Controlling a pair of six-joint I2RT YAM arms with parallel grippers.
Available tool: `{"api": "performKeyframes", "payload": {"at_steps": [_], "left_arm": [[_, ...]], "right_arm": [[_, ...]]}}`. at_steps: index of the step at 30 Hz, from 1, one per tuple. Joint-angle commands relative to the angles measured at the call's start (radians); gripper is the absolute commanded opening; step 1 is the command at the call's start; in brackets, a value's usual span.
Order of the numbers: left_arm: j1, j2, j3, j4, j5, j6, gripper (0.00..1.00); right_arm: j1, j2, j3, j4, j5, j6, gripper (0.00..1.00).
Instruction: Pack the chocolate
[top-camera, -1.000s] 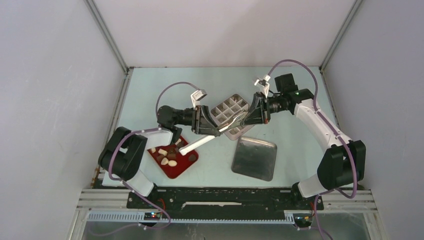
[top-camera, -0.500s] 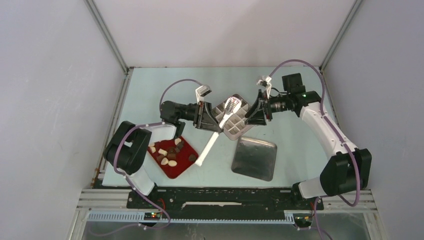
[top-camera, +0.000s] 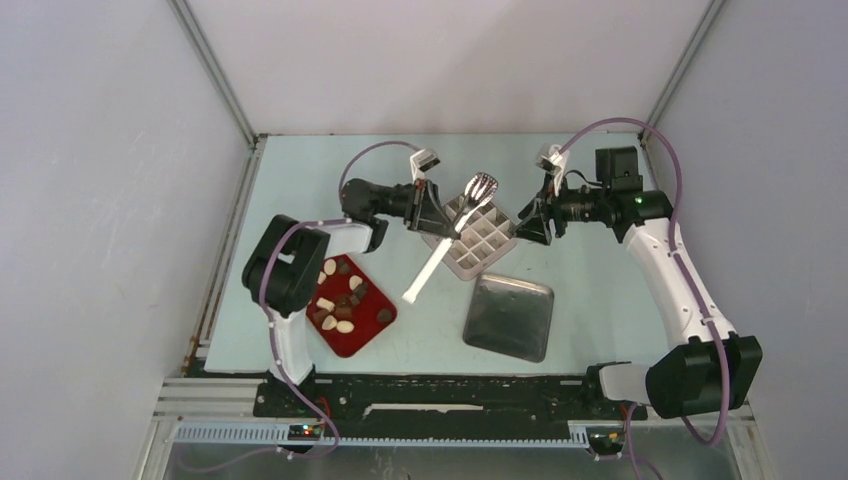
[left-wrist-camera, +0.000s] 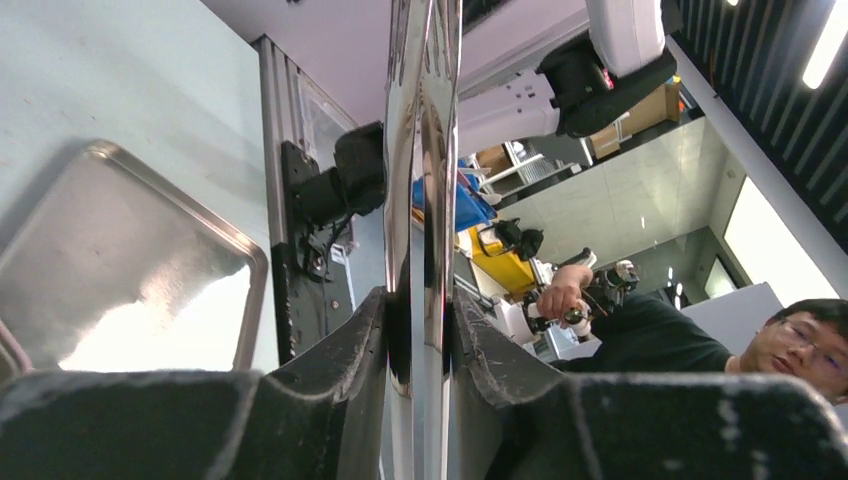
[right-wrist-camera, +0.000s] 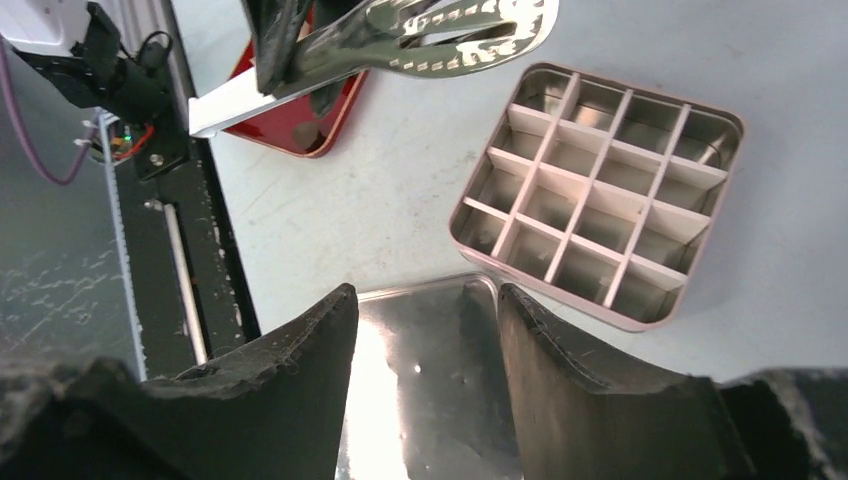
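- Pale blue-green table (top-camera: 300, 180) inside white walls carries everything; both arms reach toward its middle from the near edge.
- The left gripper (top-camera: 438, 222) is clamped on the metal tongs (top-camera: 452, 228), gripping them about midway along their length.
- From the left wrist, the fingers (left-wrist-camera: 340, 375) press on both sides of the shiny tongs (left-wrist-camera: 420, 180), which run straight up through the frame.
- The tongs are lifted off the table and tilted, with the slotted head over the far side of the divided tin (top-camera: 490, 245) and the white handle end toward the red tray (top-camera: 358, 340).
- The right gripper (top-camera: 530, 222) holds nothing; it sits at the right edge of the tin, with its jaws spread apart.
- From the right wrist, the right gripper (right-wrist-camera: 425, 320) frames the flat metal lid (right-wrist-camera: 430, 390), with the divided tin (right-wrist-camera: 600, 190) beyond it.
- The chocolate (top-camera: 340, 305), cream-white and dark brown pieces, all lies in the red tray at the near left, well apart from the tin.
- The flat metal lid (top-camera: 510, 317) lies on the table just in front of the tin.
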Motion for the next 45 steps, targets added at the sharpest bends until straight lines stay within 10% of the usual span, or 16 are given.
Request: {"api": "performKeyframes", "payload": {"at_steps": [1,6,9,17,25,32,45], "left_arm": [[-0.002,0.092,0.233,0.110,-0.022,-0.097,0.10],[0.028,0.201,0.519,0.011,-0.089,-0.197,0.08],[0.072,0.199,0.652,-0.308,-0.161,-0.001,0.07],[0.136,0.109,1.053,-1.999,-0.525,1.479,0.05],[0.076,-0.098,0.757,-2.653,-0.830,2.345,0.06],[-0.088,-0.274,0.404,-2.816,-1.026,2.606,0.06],[-0.254,-0.324,-0.068,-2.119,-1.043,2.347,0.17]], "right_arm": [[-0.003,-0.037,0.006,0.064,0.116,0.056,0.57],[-0.004,-0.031,0.029,0.123,0.173,0.153,0.57],[-0.007,-0.032,0.032,0.142,0.173,0.184,0.57],[-0.035,-0.062,0.031,0.132,0.311,0.146,0.60],[-0.005,-0.076,0.034,0.110,0.442,-0.061,0.62],[0.125,-0.026,0.038,0.064,0.431,-0.132,0.63],[0.134,-0.175,-0.284,0.221,0.284,0.002,0.63]]}}
